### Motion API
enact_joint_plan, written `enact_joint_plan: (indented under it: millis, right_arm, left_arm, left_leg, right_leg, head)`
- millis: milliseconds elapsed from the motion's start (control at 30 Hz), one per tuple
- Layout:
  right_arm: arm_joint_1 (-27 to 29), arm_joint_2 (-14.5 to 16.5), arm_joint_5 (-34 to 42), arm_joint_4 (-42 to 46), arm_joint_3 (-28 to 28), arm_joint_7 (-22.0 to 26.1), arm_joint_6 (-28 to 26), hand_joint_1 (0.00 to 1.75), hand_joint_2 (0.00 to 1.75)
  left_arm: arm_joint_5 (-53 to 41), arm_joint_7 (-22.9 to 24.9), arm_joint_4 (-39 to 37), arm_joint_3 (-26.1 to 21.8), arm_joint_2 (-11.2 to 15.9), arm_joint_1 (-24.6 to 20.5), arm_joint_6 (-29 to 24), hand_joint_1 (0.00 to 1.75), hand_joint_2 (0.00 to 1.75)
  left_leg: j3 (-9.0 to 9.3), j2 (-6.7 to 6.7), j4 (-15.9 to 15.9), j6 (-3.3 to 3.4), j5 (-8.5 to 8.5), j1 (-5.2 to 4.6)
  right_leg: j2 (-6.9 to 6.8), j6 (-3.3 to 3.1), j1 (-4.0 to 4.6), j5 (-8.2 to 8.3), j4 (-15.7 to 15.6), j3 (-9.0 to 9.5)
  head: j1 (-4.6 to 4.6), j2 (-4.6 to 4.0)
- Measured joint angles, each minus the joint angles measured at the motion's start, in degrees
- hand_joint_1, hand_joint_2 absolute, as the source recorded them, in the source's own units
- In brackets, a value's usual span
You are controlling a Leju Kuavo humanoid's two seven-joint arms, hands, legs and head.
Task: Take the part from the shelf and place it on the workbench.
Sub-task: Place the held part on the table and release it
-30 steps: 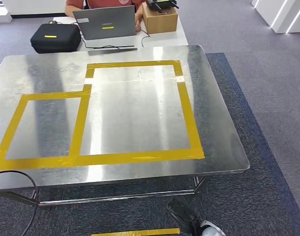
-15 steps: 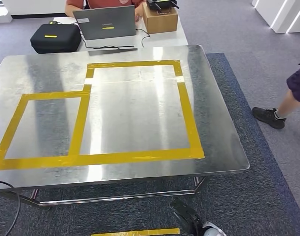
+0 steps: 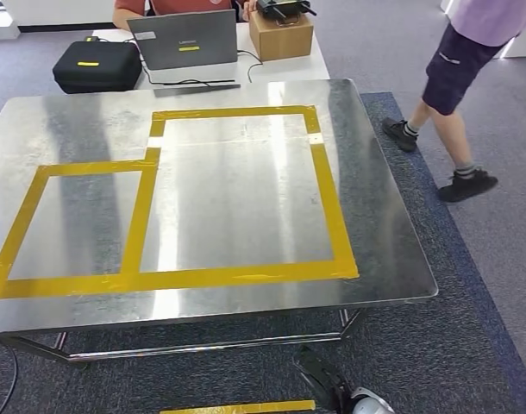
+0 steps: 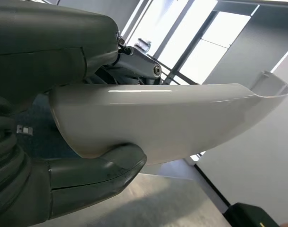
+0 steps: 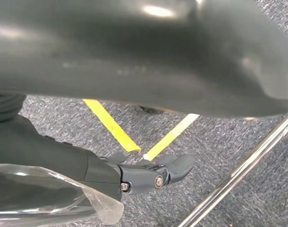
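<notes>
Left hand: the left hand (image 4: 39,118) gripped a long white curved part (image 4: 164,118) — thumb on one side, darker fingers (image 4: 139,61) on the other.
Part: it was in the left hand, not on the workbench; in the left wrist view it ran from the left side to the upper right of the frame.
Right hand: the right hand (image 3: 325,384) sat low at the bottom of the head view, right of the middle, under the bench edge. In the right wrist view its fingers (image 5: 160,172) reached out over the carpet with nothing between them, so it looked loose and free.
Workbench: the shiny metal workbench (image 3: 391,250) filled the middle of the head view, with yellow tape (image 3: 182,278) making a small box at the left and a big box in the middle.
Floor: grey carpet, with a strip of yellow floor tape (image 3: 241,407) at the bottom of the head view.
Back desk: at the top of the frame stood a black case (image 3: 97,66), a grey laptop (image 3: 185,39) and a cardboard box (image 3: 281,34) — a seated person (image 3: 134,9) was behind them.
Walker: a person (image 3: 462,60) in dark shorts and dark shoes was at the upper right, on the carpet beside the bench.
</notes>
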State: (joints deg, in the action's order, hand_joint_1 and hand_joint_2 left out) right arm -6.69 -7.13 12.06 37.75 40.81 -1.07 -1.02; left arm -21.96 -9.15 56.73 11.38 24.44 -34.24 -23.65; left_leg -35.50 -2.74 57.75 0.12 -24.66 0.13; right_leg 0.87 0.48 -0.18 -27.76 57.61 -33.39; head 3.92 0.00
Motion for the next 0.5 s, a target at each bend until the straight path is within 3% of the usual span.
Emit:
enact_joint_plan:
  millis: [500]
  right_arm:
    - [-0.5,0.0,-0.8,0.3,0.2,-0.1,0.7,0.00,0.00]
  left_arm:
    - [-5.9,-0.7,-1.2,8.7,-3.6,-2.5,5.2,1.75,1.75]
  left_leg:
    - [-0.02,0.00,0.0,0.01,0.00,0.00]
  right_leg:
    - [0.01,0.04,0.00,0.04,0.0,0.00]
  head:
    - [0.00,0.00]
